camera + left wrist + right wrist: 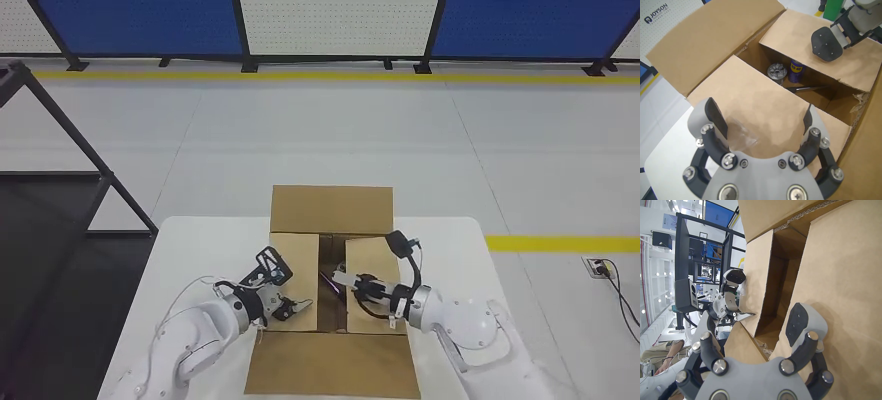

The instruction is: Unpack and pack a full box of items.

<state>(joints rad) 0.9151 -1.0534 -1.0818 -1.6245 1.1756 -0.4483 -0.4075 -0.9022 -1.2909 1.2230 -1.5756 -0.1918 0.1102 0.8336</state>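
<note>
A cardboard box (332, 208) stands on the white table with its front and back flaps laid open. Its two inner side flaps are nearly flat, leaving a narrow gap. Down in that gap sit a grey metal part (777, 72), a blue spray can (796, 71) and a dark rod (808, 88). My left gripper (761, 115) is open, low over the left inner flap (757, 98), beside a scrap of clear tape (742, 134). My right gripper (753, 328) is also open, with one pad (826, 46) lying on the right inner flap (838, 275). In the top view the left gripper (290, 307) and right gripper (347, 280) flank the gap.
The table (200, 250) has bare room on both sides of the box. A black metal frame (70, 130) stands off its left edge. Blue partition panels (140, 25) line the far side of the floor.
</note>
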